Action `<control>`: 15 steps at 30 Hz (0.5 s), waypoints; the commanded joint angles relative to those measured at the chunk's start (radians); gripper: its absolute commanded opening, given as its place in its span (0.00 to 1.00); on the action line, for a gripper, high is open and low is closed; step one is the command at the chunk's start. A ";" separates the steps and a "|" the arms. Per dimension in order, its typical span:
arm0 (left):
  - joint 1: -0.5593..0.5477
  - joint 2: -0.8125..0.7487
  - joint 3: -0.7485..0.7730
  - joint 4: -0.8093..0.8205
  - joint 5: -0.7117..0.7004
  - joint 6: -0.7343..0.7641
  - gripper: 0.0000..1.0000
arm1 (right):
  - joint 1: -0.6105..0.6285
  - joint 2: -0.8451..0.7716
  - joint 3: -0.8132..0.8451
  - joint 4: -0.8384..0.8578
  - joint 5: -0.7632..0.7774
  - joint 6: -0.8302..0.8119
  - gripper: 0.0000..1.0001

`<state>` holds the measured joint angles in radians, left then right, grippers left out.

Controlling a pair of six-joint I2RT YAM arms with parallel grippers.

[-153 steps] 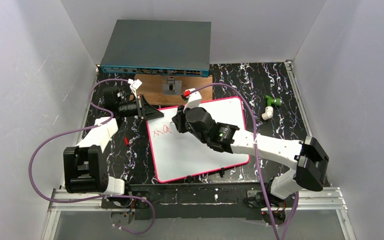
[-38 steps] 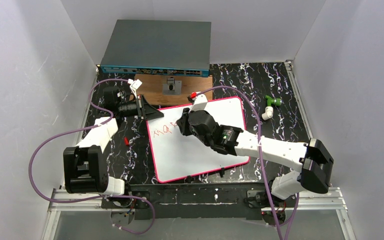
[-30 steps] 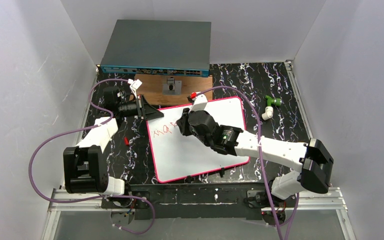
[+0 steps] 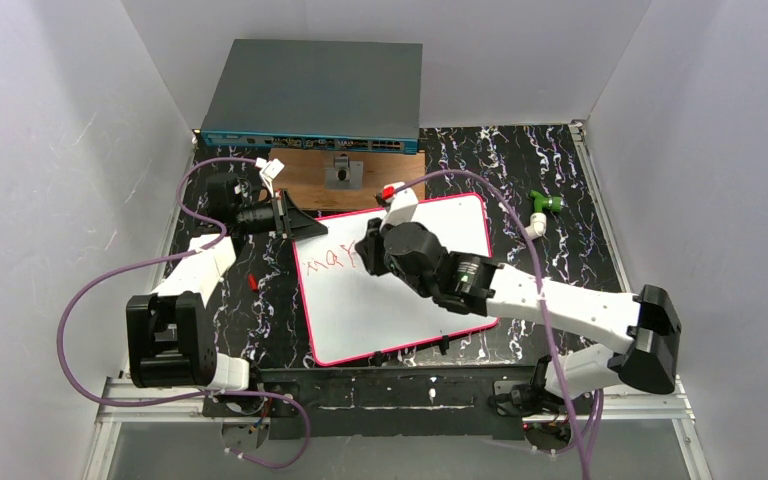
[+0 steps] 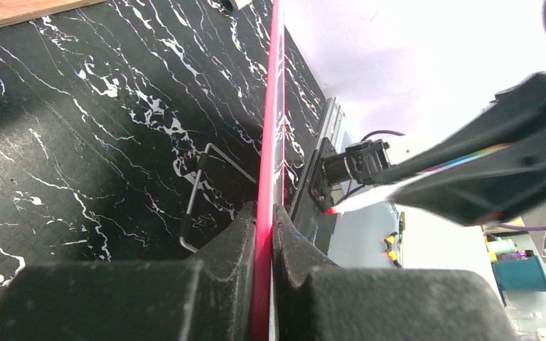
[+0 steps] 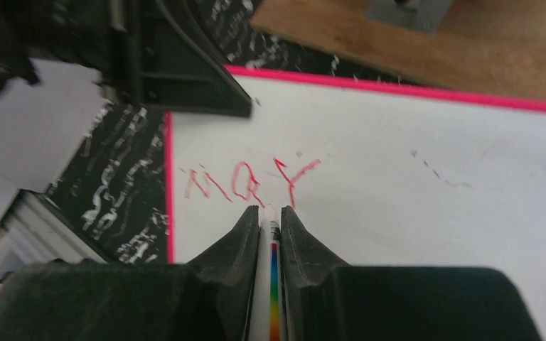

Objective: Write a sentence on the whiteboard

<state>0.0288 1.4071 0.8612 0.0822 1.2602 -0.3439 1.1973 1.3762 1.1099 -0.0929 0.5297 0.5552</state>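
The whiteboard [image 4: 360, 310] is held tilted mid-table, white with a pink-red rim [image 5: 270, 106]. Its upper left corner is pinched in my left gripper [image 4: 300, 225], whose jaws are shut on the rim [image 5: 264, 213]. My right gripper [image 4: 368, 250] reaches over the board's upper left part and is shut on a white marker [image 6: 270, 284] with a rainbow stripe. The marker's red tip [image 5: 330, 210] is in the air near the sentence [image 6: 249, 181]. That sentence is a short run of wobbly red letters [image 4: 325, 262] near the top left corner.
A brown wooden board [image 4: 310, 170] and a grey network switch [image 4: 315, 95] sit behind the whiteboard. A green-and-white pipe fitting [image 4: 540, 205] lies at the right. A small red cap [image 4: 252, 282] lies left of the whiteboard. Purple cables loop over both arms.
My right gripper has shifted a little to the right and away from the board with the marker. The red lettering has grown by further strokes on its right end. The left gripper has not moved.
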 commanded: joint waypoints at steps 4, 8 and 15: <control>-0.010 -0.028 0.016 0.010 -0.142 0.129 0.00 | 0.028 -0.157 0.185 0.014 0.008 -0.134 0.01; -0.011 -0.026 0.017 0.008 -0.143 0.130 0.00 | 0.028 -0.201 0.141 0.008 0.032 -0.167 0.01; -0.014 -0.024 0.018 0.007 -0.145 0.130 0.00 | 0.014 -0.285 -0.049 0.026 0.157 -0.167 0.01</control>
<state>0.0288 1.4063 0.8619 0.0769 1.2598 -0.3405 1.2228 1.1294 1.1595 -0.0772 0.5945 0.4091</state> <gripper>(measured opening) 0.053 0.206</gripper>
